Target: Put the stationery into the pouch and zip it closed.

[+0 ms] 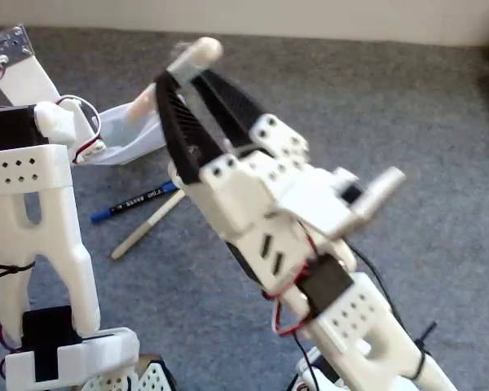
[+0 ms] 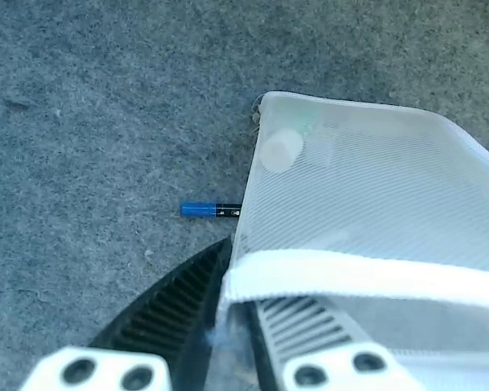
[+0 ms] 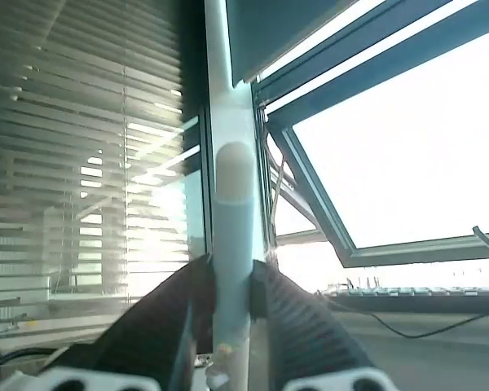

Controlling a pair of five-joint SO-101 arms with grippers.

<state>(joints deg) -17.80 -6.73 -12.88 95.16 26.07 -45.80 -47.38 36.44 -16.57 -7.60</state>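
Nearest, the right arm is reared up off the table, its gripper (image 1: 186,75) lifted high. The two black fingers (image 3: 289,326) are clamped on a pale, round-tipped pen (image 3: 232,212), which stands up past the fingertips. In the right wrist view it is seen against a window and slatted blinds (image 3: 81,163).

On the left stands the left arm's white frame, angled down toward the far left of the table.

Beyond the raised right arm, on the grey carpet-like table top (image 1: 375,106), lie two loose pieces of stationery. The nearer is a cream-coloured stick (image 1: 147,224). Just beyond it lies a black pen with blue ends (image 1: 137,201), almost parallel to the stick and close beside it. Both lie flat, slanting from near left to far right.

Farther still, at the far left, is the white mesh pouch (image 1: 134,140). The left gripper (image 2: 236,277) is closed on the pouch's white fabric edge band, one finger on each side of it, and the mesh body spreads away from the fingers. A short white cylinder (image 2: 281,151) shows through the mesh near the pouch's far corner; I cannot tell whether it lies inside or underneath. In the left wrist view the blue pen's cap end pokes out from behind the pouch's edge onto the grey surface.
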